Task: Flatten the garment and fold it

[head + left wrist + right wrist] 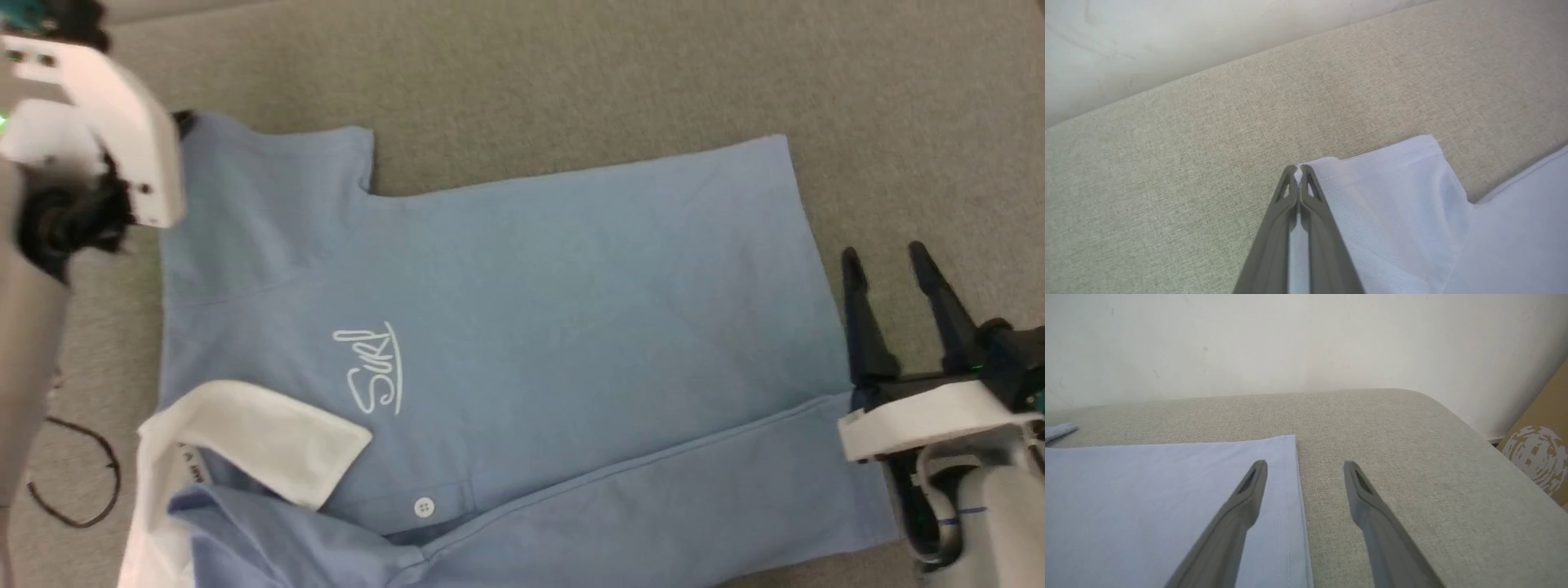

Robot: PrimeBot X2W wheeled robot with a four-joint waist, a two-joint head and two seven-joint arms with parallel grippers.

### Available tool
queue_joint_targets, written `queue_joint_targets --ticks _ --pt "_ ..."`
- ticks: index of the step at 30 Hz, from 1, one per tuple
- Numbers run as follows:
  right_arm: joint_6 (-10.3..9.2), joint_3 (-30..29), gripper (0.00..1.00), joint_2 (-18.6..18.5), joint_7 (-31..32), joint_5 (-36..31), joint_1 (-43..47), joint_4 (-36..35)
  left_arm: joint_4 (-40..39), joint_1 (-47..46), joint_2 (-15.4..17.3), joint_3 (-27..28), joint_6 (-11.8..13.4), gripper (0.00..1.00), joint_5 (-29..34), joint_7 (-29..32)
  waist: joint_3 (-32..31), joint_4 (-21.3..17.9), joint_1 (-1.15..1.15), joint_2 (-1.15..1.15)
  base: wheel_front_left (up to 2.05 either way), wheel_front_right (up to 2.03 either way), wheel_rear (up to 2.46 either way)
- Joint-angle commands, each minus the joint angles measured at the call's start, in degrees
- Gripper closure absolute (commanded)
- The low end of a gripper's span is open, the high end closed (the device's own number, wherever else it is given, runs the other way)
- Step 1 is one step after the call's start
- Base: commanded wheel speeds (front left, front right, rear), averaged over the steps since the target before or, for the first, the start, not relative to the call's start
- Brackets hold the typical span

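The garment [522, 310], a light blue polo shirt, lies spread on a beige fabric surface [571, 73], with its white collar [261, 433] at the lower left and its hem to the right. White cursive lettering [371, 371] shows on the chest. My left gripper [1298, 173] is shut on the corner of the far sleeve [1392, 196]; in the head view its dark tip [183, 122] peeks out beside the white wrist. My right gripper [886, 265] stands open at the hem. In the right wrist view one finger [1249, 490] is over the hem edge [1286, 477] and the other over bare surface.
A dark cable loop [82, 482] lies at the left, beside the collar. A pale wall [1290, 343] runs behind the surface, whose rounded corner [1437, 404] falls away on the right. A cardboard box [1543, 449] stands beyond that corner.
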Motion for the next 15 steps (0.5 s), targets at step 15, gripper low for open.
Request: queue_joint_targets --ticks 15 --pt "-0.05 3.4 0.0 -19.4 34.7 10.5 -6.9 -3.9 -21.0 12.7 -0.1 -9.1 1.4 1.0 5.5 -21.4 -6.2 12.0 0.0 0.0 0.0 0.0 0.0"
